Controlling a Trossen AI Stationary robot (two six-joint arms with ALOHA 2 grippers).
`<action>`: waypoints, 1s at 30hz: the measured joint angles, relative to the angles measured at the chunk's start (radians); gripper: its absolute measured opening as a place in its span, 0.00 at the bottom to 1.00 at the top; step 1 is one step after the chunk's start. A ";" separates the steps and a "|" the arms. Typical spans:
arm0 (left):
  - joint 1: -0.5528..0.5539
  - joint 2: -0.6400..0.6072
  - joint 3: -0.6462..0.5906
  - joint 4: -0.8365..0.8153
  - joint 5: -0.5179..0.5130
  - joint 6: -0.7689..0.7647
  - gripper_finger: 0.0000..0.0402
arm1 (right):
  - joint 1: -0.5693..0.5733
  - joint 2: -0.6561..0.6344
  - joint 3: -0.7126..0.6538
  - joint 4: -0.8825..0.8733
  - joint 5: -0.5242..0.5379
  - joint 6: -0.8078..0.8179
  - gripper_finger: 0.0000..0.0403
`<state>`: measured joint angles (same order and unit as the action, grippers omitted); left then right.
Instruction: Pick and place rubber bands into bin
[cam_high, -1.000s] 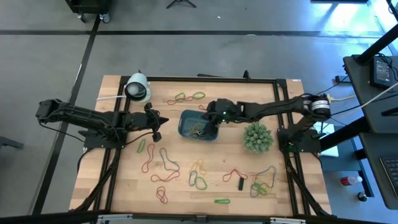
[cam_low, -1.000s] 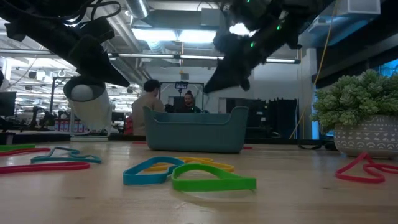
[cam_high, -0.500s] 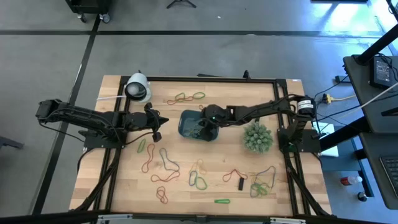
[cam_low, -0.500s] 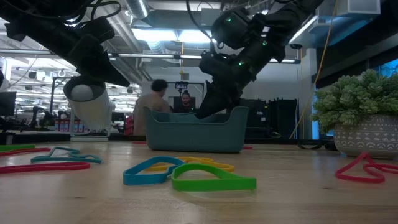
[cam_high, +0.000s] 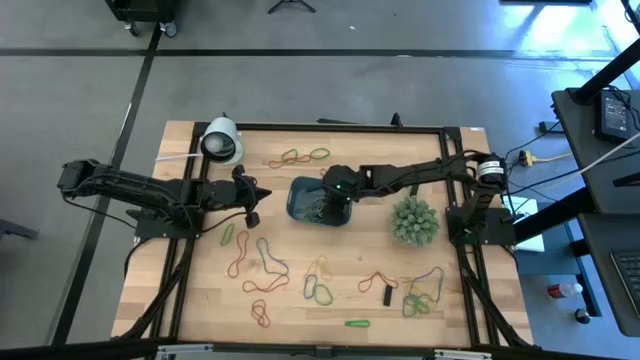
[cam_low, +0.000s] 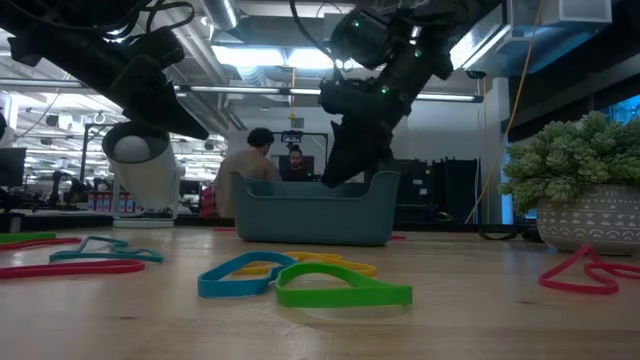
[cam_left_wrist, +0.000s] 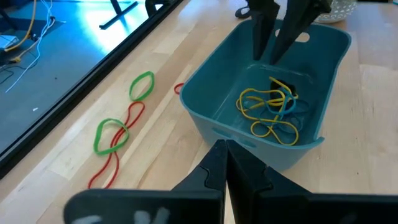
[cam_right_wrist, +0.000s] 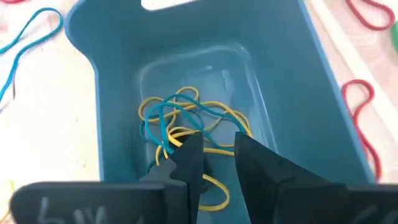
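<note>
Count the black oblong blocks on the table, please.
1. The black oblong block lies near the front right of the table, beside a red rubber band. Others may be hidden under the arms.

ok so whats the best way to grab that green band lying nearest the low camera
Pinch the green band across one strand of its loop, coming straight down from above. It lies flat on the table, its one end touching a blue band, so take the far, free end.

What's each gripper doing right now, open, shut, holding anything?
Left gripper: shut, empty, beside the bin.
Right gripper: open, inside the bin over the rubber bands, gripping nothing.
</note>
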<state>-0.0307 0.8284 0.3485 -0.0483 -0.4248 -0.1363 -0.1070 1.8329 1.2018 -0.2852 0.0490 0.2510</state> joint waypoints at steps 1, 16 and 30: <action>0.000 0.000 0.000 0.000 0.000 -0.005 0.00 | 0.000 -0.003 0.017 -0.038 0.000 -0.006 0.25; 0.000 0.000 0.000 0.000 0.000 -0.026 0.00 | 0.000 -0.384 -0.208 -0.054 0.000 -0.040 0.24; 0.000 0.009 0.000 -0.016 0.031 -0.060 0.01 | 0.019 -0.799 -0.840 0.514 0.001 -0.050 0.21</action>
<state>-0.0307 0.8375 0.3489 -0.0639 -0.3937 -0.1967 -0.0885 1.0334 0.3619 0.2290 0.0498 0.2007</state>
